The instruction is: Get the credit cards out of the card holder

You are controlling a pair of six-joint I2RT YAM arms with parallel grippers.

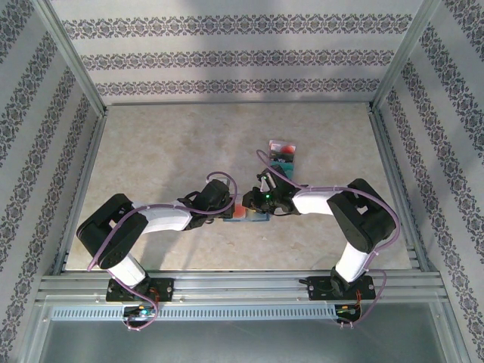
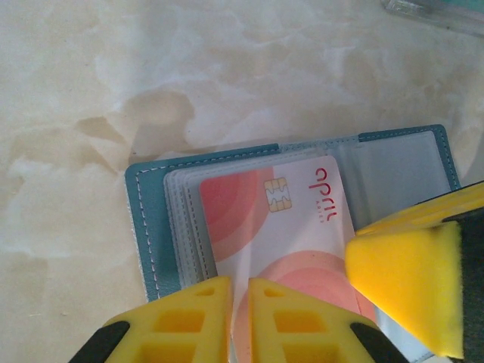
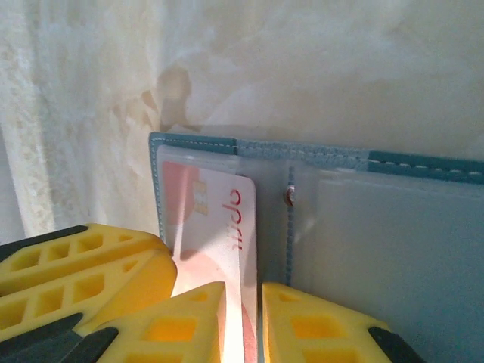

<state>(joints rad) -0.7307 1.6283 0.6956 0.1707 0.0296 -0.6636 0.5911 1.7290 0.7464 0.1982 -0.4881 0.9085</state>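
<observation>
The teal card holder (image 2: 147, 227) lies open on the table, its clear pockets facing up. A red-and-white credit card (image 2: 257, 219) sticks partway out of its left pocket. My left gripper (image 2: 240, 283) is nearly shut, pinching the holder's pocket leaf at the near edge. From the other side, my right gripper (image 3: 243, 291) has the credit card's (image 3: 219, 219) long edge between its narrowly parted fingers. One right finger (image 2: 404, 291) also shows in the left wrist view. From above, both grippers (image 1: 231, 209) (image 1: 255, 206) meet over the card holder (image 1: 255, 218).
Loose cards (image 1: 283, 151) lie on the table behind the holder, towards the back. Metal frame rails and patterned walls (image 1: 227, 57) ring the marbled tabletop (image 1: 166, 144). The holder's right half (image 3: 386, 249) shows a snap stud (image 3: 289, 195) and no card.
</observation>
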